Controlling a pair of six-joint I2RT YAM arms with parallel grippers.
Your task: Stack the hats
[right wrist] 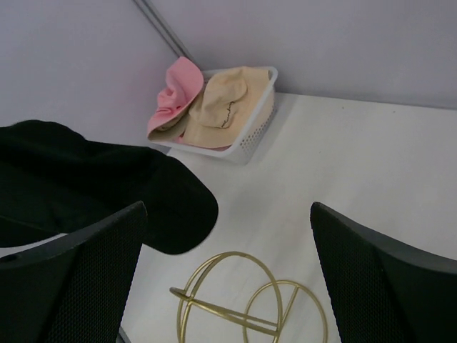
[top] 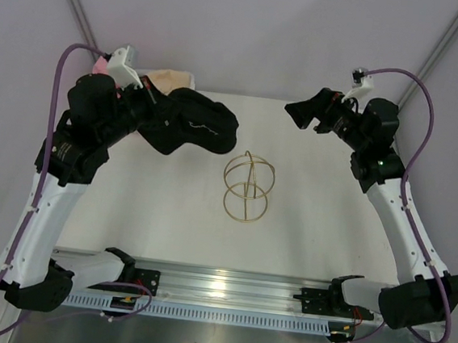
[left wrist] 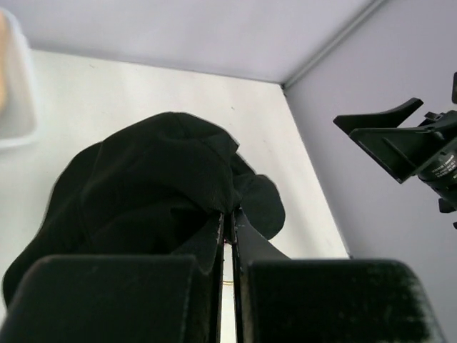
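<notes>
My left gripper point(top: 163, 110) is shut on the brim of the black hat point(top: 197, 124), which hangs off it at the back left of the table. In the left wrist view the black hat point(left wrist: 157, 179) bunches at the pinched fingertips of the left gripper point(left wrist: 230, 214). A beige hat point(right wrist: 221, 103) with a small dark mark and a pink hat point(right wrist: 175, 93) lie in the white mesh basket point(right wrist: 253, 136). My right gripper point(right wrist: 228, 207) hovers open and holds nothing, over the table's right half, also seen as the right gripper point(top: 299, 113) from above.
A gold wire stand point(top: 248, 188) of two rings sits mid-table, just right of the black hat, and shows as the gold wire stand point(right wrist: 243, 307) below the right fingers. The basket point(top: 173, 77) stands in the back left corner against the wall.
</notes>
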